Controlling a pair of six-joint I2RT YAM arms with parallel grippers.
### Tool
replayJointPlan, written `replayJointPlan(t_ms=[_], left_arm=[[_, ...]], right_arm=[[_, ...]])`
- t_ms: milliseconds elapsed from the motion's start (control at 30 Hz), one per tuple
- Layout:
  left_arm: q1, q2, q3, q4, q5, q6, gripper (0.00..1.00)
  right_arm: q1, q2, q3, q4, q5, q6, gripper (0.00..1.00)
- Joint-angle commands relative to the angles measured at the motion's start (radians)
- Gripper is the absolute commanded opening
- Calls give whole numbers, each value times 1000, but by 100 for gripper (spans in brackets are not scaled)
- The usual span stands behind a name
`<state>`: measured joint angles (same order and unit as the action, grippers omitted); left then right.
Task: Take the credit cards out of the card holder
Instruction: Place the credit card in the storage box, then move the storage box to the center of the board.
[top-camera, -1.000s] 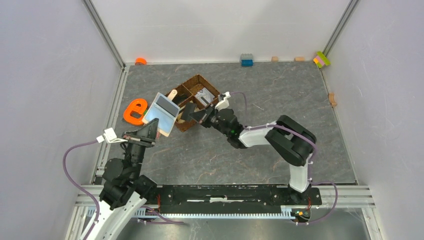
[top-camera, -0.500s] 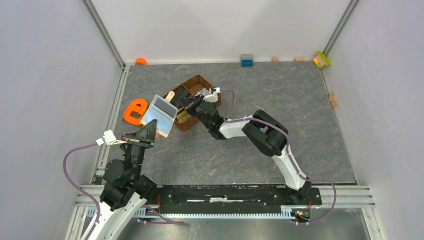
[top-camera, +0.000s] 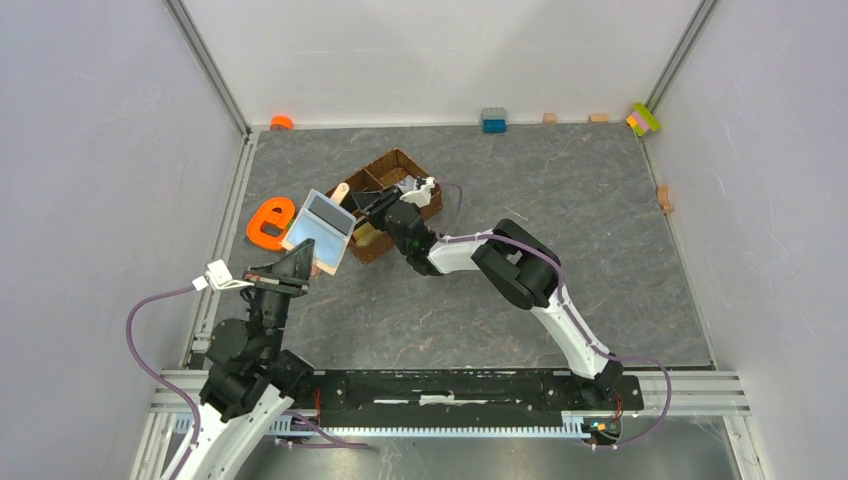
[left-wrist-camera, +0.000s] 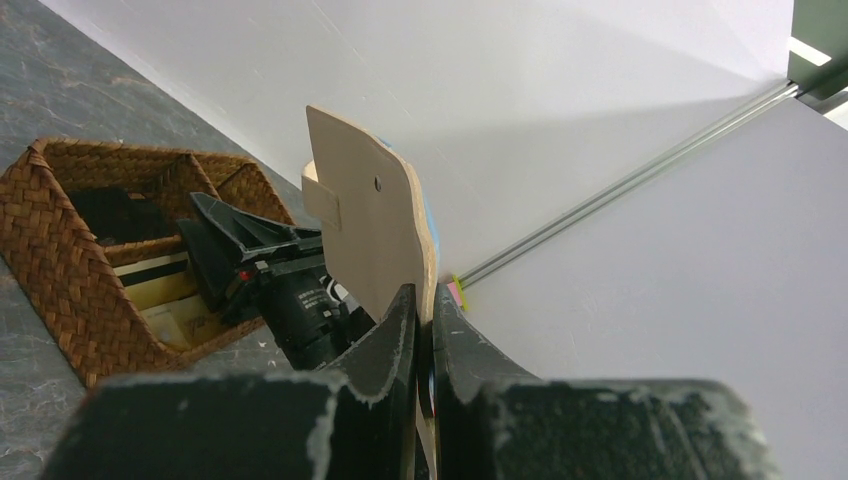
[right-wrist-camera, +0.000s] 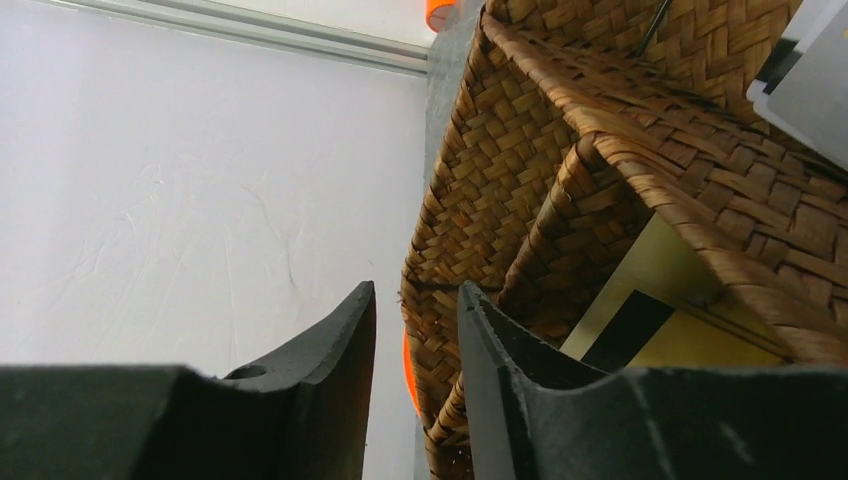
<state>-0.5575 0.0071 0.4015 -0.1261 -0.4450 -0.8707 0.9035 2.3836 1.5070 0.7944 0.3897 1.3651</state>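
Where the card holder is: the beige card holder (top-camera: 322, 228) is off the worktop (top-camera: 560, 220), opened out and upright, just left of the wicker basket (top-camera: 395, 154) and to the right of the orange letter toy (top-camera: 268, 222).
Card holder, inner face: two shiny grey-blue sleeves face up toward the top camera; whether a card sits in either sleeve cannot be told.
Card holder, outer face: plain tan, with a small closing tab on its left edge in the left wrist view.
Left gripper: the left gripper (left-wrist-camera: 424, 300) is clamped on the lower edge of the card holder, one finger on each face.
Credit card: a pale cream credit card (right-wrist-camera: 665, 265) with a black stripe lies in a near compartment of the basket.
Right gripper: the right gripper (right-wrist-camera: 415, 295) hangs at the left side of the basket, beside the card holder's right edge. Its fingers stand slightly parted with nothing between them.
Basket: brown, woven and divided into compartments, it rests on the worktop. A flat grey item in another compartment is too cropped to identify.
Orange letter toy: it lies flat near the left wall, apart from both grippers.
Far edge: a blue block (top-camera: 493, 120) and several small pieces line the back wall, well apart from the basket.
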Motion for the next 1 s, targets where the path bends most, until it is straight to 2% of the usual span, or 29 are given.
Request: replayJointPlan(t_ms=[0, 67, 167, 267, 400, 433, 533, 633, 833, 967], left_arm=[[3, -12, 6, 28, -33, -19, 2], [4, -15, 8, 26, -34, -18, 2], [4, -19, 8, 26, -31, -12, 2], [3, -16, 5, 29, -25, -13, 2], [4, -12, 3, 32, -21, -11, 2], [4, -12, 2, 34, -20, -10, 2], [4, 3, -4, 42, -18, -7, 2], [4, 24, -3, 46, -14, -7, 2], [4, 33, -4, 50, -14, -2, 2], [4, 37, -4, 51, -11, -1, 2]], right_arm=[[6, -97, -61, -46, 57, -66, 42], [5, -145, -65, -109, 49, -142, 43], [-8, -199, -28, -193, -28, -319, 59], [-47, -231, 41, -352, -181, -467, 60], [-100, -313, 3, -481, -279, -669, 62], [-111, -328, -6, -499, -318, -735, 63], [-124, -325, 48, -658, -346, -1087, 70], [-133, -289, 137, -848, -304, -1284, 70], [-161, -204, 215, -949, -334, -1357, 70], [-166, -140, 278, -1005, -350, -1355, 64]])
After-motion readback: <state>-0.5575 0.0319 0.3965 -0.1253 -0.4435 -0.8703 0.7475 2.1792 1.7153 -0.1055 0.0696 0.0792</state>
